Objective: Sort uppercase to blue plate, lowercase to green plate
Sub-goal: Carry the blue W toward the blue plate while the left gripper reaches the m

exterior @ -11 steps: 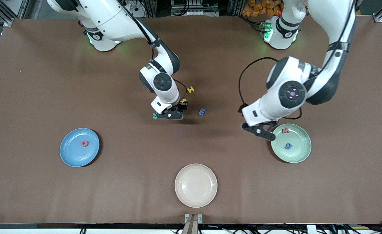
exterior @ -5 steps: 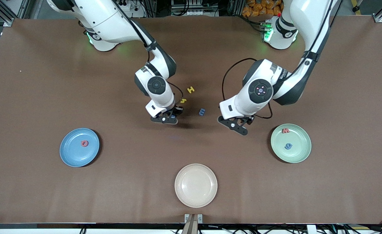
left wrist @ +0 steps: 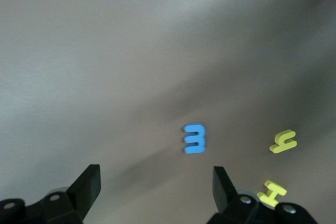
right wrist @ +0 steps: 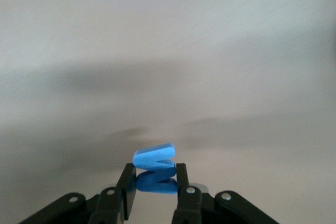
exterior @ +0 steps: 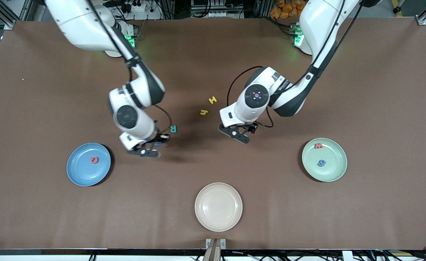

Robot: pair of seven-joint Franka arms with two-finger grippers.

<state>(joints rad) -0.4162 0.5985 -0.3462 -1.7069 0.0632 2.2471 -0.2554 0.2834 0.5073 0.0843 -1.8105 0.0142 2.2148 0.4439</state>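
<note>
My right gripper [right wrist: 152, 182] pinches the blue M [right wrist: 154, 157], bound for the blue plate [exterior: 78, 174]; my left gripper [left wrist: 157, 187], spread, hovers over the small blue m [left wrist: 194, 139].

We note a matt brown table cover [exterior: 307, 217], glossy white plastic arm shells [exterior: 133, 123], smooth matt plates [exterior: 78, 174], and soft-looking matt foam blue M [right wrist: 154, 156].

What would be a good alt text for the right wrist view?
The right end effector is shut on a blue foam M, held edge-up between its two black fingers. Below it is only the plain table, with soft shadows.
</note>
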